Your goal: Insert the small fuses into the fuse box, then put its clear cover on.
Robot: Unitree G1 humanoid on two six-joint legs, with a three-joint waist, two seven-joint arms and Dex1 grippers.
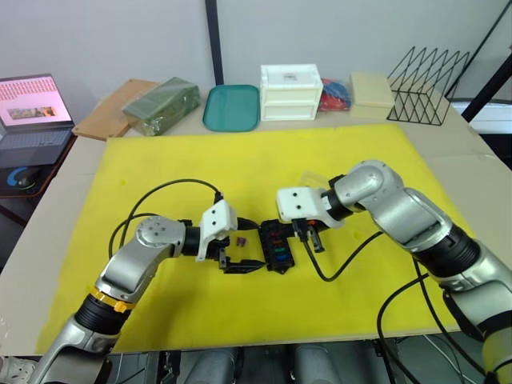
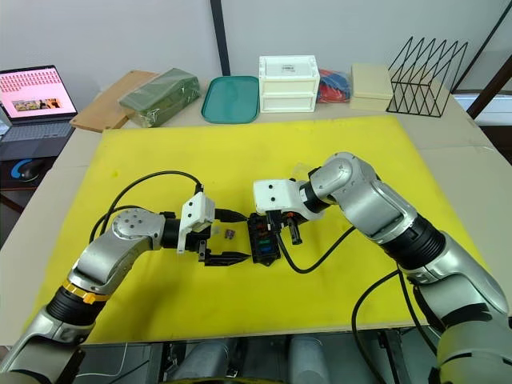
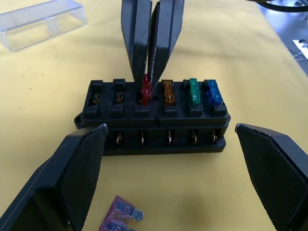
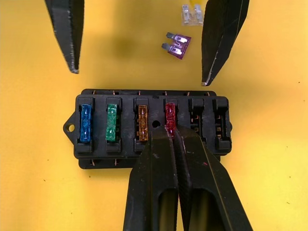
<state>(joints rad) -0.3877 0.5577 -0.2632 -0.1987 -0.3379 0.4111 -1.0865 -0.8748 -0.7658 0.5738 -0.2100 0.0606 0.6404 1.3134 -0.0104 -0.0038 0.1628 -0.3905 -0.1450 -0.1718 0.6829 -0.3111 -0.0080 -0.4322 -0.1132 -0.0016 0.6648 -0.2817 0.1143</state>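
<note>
The right gripper stands over the fuse box, its two black fingers pinched narrow on the red fuse, which sits in the fourth slot of the filled row. Just beside those fingertips, along the same row, are the brown fuse, the green fuse and the blue fuse – all seated. On the fingertips' other side, two slots stand bare (metal contacts show inside them).

The left gripper faces the box from the opposite long side, its fingers spread wide, one tip off each end of the box and neither touching it. Close between those open fingers, on the yellow mat, lies the purple fuse with a colourless fuse just past it – both loose, near the box but apart from it.

The clear cover rests on the mat beyond the right gripper's fingers, well apart from the box.
</note>
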